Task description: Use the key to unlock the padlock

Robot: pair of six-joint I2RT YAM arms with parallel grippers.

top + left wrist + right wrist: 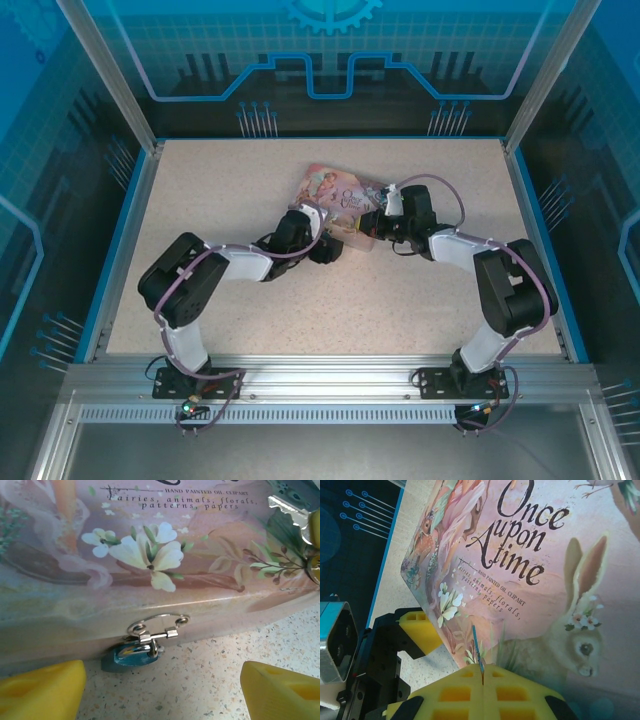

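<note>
the key [477,647] sticks straight out of the right gripper [482,672], jaws pinched on it, tip over the pink tin [545,580]. the padlock [131,656] hangs at the tin's clasp [159,627], body on the table [210,680], with the left gripper [160,692] gaping wide either side of it.

The tin box [200,555] is soft pink, painted with white flowers, green leaves, a pale rabbit and dark lettering. The padlock [125,657] has a blue-teal body and a silvery shackle. The key [477,647] looks silvery, though it is seen edge-on. The left claw [160,692] and right claw [482,674] are bright yellow. The tabletop [210,675] is beige, speckled brown.
</note>
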